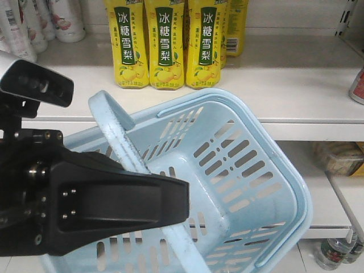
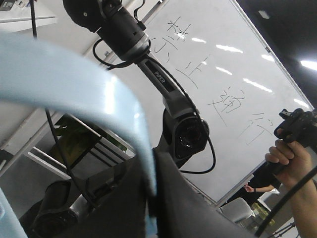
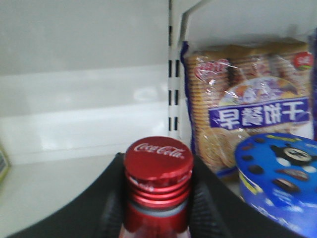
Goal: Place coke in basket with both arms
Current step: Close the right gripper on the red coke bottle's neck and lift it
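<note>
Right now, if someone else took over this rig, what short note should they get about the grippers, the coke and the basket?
Left gripper: shut on the basket's handle; the basket is tilted in front of the shelf, no coke inside.
Right gripper: shut on the coke at its neck, next to biscuit packs.
Done: both things gripped.
Left: carry the coke over the basket and release it inside.

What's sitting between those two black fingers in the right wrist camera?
The coke: its red cap and threaded neck fill the gap between the right gripper's fingers, which hug both sides. The front view also shows part of it, at the right edge.
</note>
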Robot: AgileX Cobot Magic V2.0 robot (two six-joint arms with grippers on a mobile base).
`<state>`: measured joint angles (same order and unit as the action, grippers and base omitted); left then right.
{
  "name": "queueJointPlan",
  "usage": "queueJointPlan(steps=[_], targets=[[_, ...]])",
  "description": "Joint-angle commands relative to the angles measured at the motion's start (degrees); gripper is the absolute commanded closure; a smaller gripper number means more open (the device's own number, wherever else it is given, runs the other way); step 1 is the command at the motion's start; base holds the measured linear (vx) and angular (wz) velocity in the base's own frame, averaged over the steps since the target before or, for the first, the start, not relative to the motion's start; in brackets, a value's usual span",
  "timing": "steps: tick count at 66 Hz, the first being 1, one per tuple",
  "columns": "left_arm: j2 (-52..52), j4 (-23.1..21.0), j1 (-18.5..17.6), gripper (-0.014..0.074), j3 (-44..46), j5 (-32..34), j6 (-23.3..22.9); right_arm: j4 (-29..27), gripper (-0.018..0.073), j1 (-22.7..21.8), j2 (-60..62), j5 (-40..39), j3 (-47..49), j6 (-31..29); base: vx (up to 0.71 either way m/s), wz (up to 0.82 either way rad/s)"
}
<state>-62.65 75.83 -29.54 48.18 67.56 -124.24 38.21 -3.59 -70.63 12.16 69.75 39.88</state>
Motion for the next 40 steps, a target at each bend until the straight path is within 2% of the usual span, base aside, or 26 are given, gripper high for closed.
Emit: queueJointPlan(steps=[1,9,15,20,27,34,40], targets=[[0.8,-5.2,-0.2,0.0603,1.9,0.8,0.3,0.2,0.057,-0.3,4.0,0.1,1.9,-1.0,0.0,0.0],[0.8,-5.2,-0.2,0.0603,1.9,0.8,0.3,-2.9,0.0568,0.9,8.4,3.9,1.4,-3.7,0.0,0.0],[0.8,-5.2,-0.2,0.0603,1.9,0.8,0.3,-8.7,0.0566,4.4,13.0,8.4,0.5,-9.8,0.0,0.0],[0.8,-5.2,-0.2,0.0603,1.9,0.8,0.3,-15.8,0.0565,9.7,16.7,11.3,-0.7,-16.9,0.0,0.0],[0.8,-5.2,-0.2,0.0603,1.9,0.8,0.3,-26.1,0.0564,17.2,21.4,11.4,-2.1,-28.8,0.0,0.0],[0.8,-5.2,-0.2,0.0603,1.9,0.8,0.3,-36.0,0.0564,24.2,24.3,10.5,-2.5,-35.6,0.0,0.0],[0.8,-5.2,-0.2,0.0603,1.9,0.8,0.3,-42.1,0.0564,29.6,24.8,9.4,-2.5,-40.5,0.0,0.0]])
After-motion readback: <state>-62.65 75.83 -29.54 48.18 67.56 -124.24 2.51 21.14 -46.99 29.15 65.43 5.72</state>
